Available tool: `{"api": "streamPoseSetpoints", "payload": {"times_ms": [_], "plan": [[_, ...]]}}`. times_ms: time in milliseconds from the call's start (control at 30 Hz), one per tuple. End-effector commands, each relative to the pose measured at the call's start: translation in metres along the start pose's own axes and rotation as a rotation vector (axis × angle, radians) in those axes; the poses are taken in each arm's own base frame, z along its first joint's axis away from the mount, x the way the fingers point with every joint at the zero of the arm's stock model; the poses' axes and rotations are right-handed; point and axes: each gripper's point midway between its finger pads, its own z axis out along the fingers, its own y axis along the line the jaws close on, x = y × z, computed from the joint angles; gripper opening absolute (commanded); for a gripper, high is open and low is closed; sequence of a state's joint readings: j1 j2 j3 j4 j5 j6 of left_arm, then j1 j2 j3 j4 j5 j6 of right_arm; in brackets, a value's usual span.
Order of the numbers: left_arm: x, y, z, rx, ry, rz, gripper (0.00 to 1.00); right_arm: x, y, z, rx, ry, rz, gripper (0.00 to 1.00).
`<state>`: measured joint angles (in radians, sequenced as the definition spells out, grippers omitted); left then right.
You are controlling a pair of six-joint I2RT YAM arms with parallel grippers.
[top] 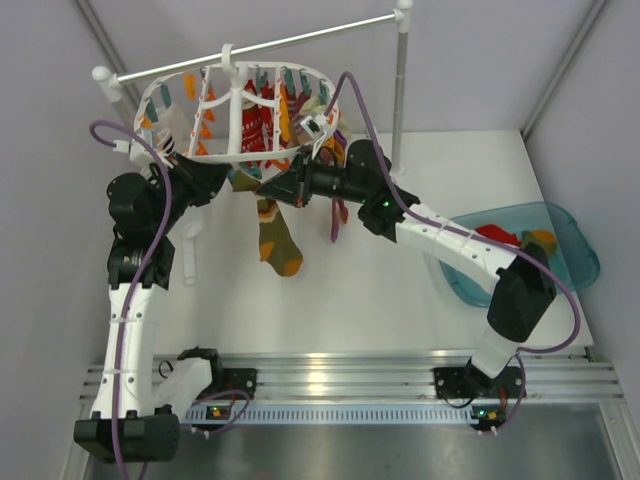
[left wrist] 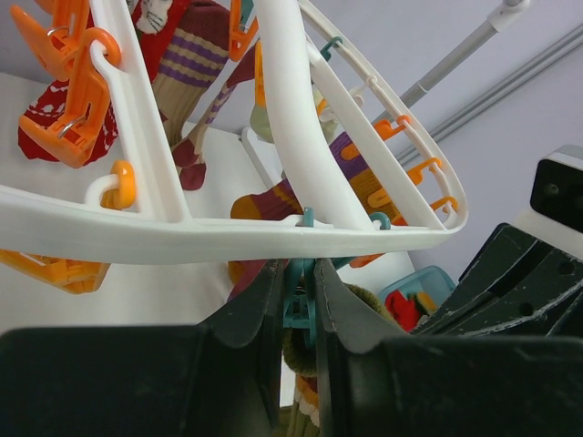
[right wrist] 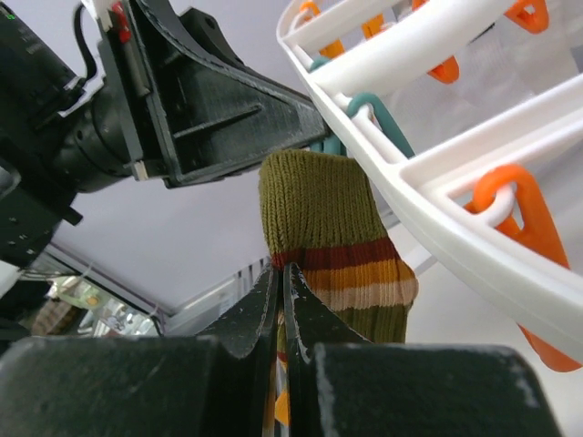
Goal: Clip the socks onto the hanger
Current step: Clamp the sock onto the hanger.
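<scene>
The white oval hanger (top: 182,83) hangs from the rod at the back, with orange and teal clips. A striped olive, orange and brown sock (top: 278,240) hangs below its near rim. My left gripper (left wrist: 299,269) is shut on a teal clip (left wrist: 301,305) under the hanger rim (left wrist: 228,238), with the sock's olive cuff (left wrist: 305,355) just below the clip. My right gripper (right wrist: 283,270) is shut on the edge of the sock (right wrist: 328,205), just under the cuff. In the top view the left gripper (top: 224,167) and the right gripper (top: 283,190) meet under the hanger.
Red and other patterned socks (top: 262,125) hang inside the hanger. The white rod (top: 300,38) and pole (top: 400,90) stand at the back. A teal tub (top: 575,262) with more socks sits at the right. A white object (top: 190,255) lies at the left.
</scene>
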<state>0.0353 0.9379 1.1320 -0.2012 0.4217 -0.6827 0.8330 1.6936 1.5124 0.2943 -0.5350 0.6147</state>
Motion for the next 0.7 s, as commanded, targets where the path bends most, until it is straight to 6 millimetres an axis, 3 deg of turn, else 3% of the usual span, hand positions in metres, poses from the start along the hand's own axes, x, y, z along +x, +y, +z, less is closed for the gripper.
{"api": "streamPoseSetpoints", "payload": {"times_ms": [0,433,667], "plan": [[-0.009,-0.005,-0.004,0.005,-0.032,-0.008,0.0,-0.032,0.023,-0.003,-0.092,-0.101,-0.01,0.0],[-0.011,-0.006,-0.002,0.005,-0.034,-0.027,0.02,-0.016,0.012,-0.003,-0.077,-0.086,0.065,0.0],[-0.009,-0.006,-0.003,0.007,-0.027,-0.038,0.11,-0.026,0.015,-0.002,-0.092,-0.119,0.064,0.0]]}}
